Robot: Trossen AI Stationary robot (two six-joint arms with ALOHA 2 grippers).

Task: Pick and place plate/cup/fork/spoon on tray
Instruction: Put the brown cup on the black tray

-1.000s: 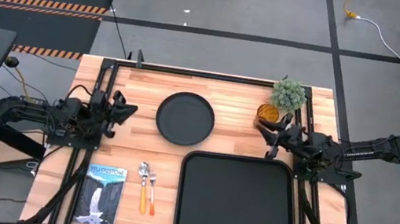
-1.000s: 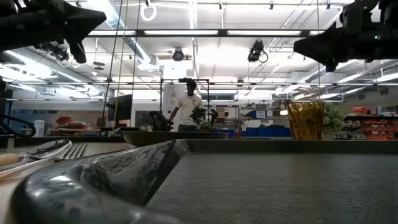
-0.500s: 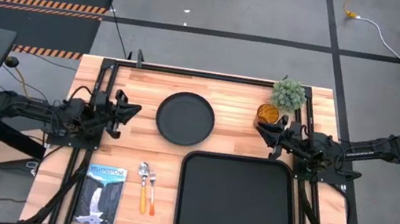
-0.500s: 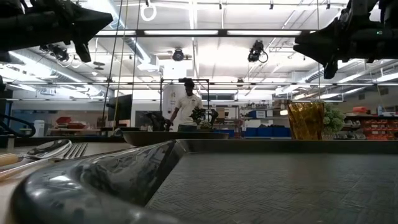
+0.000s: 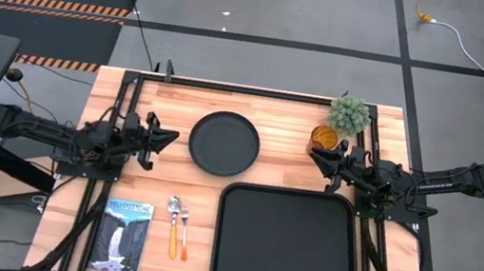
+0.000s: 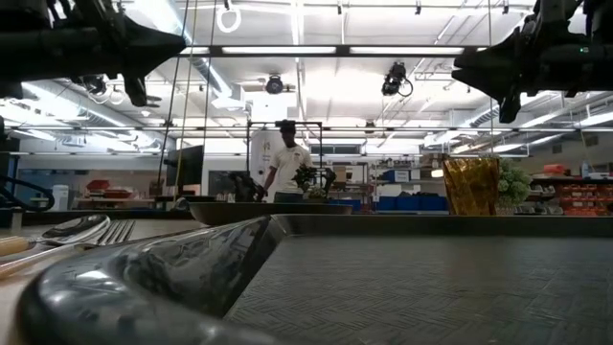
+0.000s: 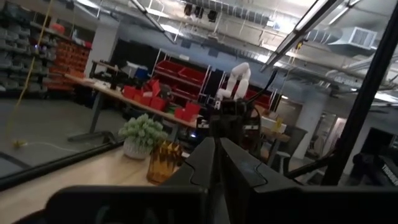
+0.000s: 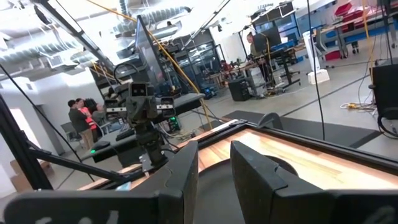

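Observation:
The round black plate (image 5: 225,143) lies flat at the table's middle. The amber cup (image 5: 323,135) stands upright at the far right, and also shows in the low view (image 6: 471,185). The spoon (image 5: 173,221) and the fork (image 5: 182,234) lie side by side left of the black tray (image 5: 219,238). My left gripper (image 5: 168,135) is shut and empty, raised above the table just left of the plate. My right gripper (image 5: 318,156) is open and empty, raised just on the near side of the cup, its fingers pointing toward the table's left.
A small green plant (image 5: 349,115) stands at the far right corner, beside the cup. A booklet (image 5: 124,236) lies at the near left. Black frame rails run along the table's left, right and far sides. A person (image 6: 285,163) stands in the room beyond the table.
My left gripper has gone toward the table's right edge, closing in on the plate's left rim, still raised and shut. My right gripper has turned a little in place, beside the cup.

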